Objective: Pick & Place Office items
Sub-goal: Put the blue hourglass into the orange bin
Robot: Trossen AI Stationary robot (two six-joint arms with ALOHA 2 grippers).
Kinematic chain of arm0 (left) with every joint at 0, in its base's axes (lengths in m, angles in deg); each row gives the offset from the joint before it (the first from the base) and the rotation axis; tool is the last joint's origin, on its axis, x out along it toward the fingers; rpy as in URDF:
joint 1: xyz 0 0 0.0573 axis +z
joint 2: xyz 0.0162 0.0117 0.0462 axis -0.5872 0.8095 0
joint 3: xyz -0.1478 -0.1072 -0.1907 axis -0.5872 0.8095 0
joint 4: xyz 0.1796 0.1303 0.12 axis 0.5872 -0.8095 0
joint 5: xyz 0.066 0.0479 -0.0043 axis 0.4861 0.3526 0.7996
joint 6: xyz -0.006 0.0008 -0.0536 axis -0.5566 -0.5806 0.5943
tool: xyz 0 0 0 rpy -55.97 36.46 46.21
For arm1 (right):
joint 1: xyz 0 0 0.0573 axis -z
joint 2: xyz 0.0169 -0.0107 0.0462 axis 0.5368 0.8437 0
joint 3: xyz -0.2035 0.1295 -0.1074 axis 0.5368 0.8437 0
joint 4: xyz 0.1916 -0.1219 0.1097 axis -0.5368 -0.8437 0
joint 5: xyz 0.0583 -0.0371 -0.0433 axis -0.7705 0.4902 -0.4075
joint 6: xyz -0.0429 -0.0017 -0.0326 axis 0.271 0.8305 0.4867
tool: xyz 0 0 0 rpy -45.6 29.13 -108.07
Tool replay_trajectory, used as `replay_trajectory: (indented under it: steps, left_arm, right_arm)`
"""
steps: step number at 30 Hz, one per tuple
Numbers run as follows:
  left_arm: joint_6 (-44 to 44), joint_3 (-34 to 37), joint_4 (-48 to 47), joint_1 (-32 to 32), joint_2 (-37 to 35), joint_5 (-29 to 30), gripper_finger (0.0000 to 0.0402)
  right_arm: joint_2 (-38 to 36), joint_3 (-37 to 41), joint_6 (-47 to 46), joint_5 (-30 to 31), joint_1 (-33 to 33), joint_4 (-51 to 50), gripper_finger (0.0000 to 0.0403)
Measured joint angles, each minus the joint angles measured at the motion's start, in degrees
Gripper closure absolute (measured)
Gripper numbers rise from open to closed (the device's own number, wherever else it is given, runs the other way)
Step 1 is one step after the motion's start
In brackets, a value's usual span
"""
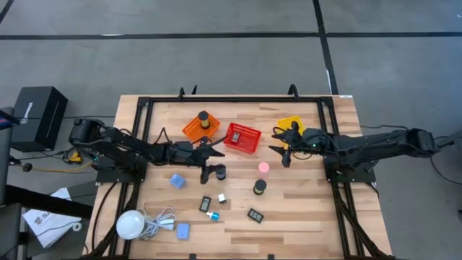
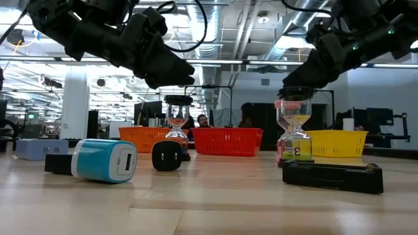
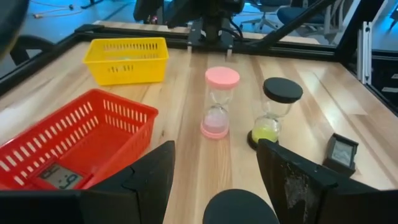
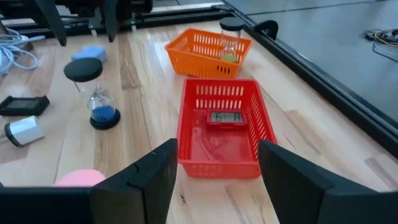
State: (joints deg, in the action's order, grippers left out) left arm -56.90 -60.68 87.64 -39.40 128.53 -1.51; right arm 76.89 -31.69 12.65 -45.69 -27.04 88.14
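A: Wooden surface [image 1: 289, 224] from above: what stands where?

B: Left hand [image 1: 214, 153] sits just over a black-capped timer [image 1: 219, 172], which stands upright near the red basket [image 1: 242, 137]. Right hand [image 1: 278, 141] hangs between the red basket and the yellow basket [image 1: 290, 123]. A pink timer [image 1: 264, 167] and another black-capped one [image 1: 259, 187] stand upright nearby. An orange basket [image 1: 196, 128] holds a further timer [image 1: 204, 116].

A: And level with the surface?

B: A light-blue charger [image 2: 104, 160] lies on its side, long axis across the view, white end to the right. A flat black clock [image 2: 332, 175] lies long and low at the right. The pink timer [image 2: 293, 134] stands upright.

A: Left wrist?

B: Fingers [image 3: 152, 177] apart, a black cap [image 3: 239, 208] between them. Beyond, the pink timer [image 3: 219, 102] and a yellow-sand timer [image 3: 273, 112], both upright and close together.

A: Right wrist?

B: Fingers [image 4: 152, 177] apart, holding nothing. A small clock [image 4: 225, 117] lies flat in the red basket [image 4: 189, 127], long axis across it. A blue-sand timer [image 4: 94, 93] stands upright.
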Motion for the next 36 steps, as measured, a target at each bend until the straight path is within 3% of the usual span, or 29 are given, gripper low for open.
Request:
replay_trajectory:
  steps: [5, 17, 24, 36]
  left_arm:
    - [0.0, 0.0, 0.0, -1.7, 0.0, -0.1, 0.0170]
    - [-3.0, 0.0, -0.7, -2.6, 1.2, 3.1, 0.0097]
    - [-1.8, 0.1, 1.4, -2.6, 6.9, 3.3, 0.0089]
    - [0.1, 0.0, 1.9, -2.2, 7.2, 1.7, 0.0089]
  right_arm:
    - [1.6, -0.1, 0.0, 0.0, 0.0, 0.2, 0.0189]
    - [1.8, -0.1, -0.1, 0.0, 0.0, 0.3, 0.0189]
    - [1.8, -0.2, -0.1, -0.1, 0.0, 1.1, 0.0189]
    - [1.8, -0.2, -0.1, -0.2, 0.0, 1.1, 0.0189]
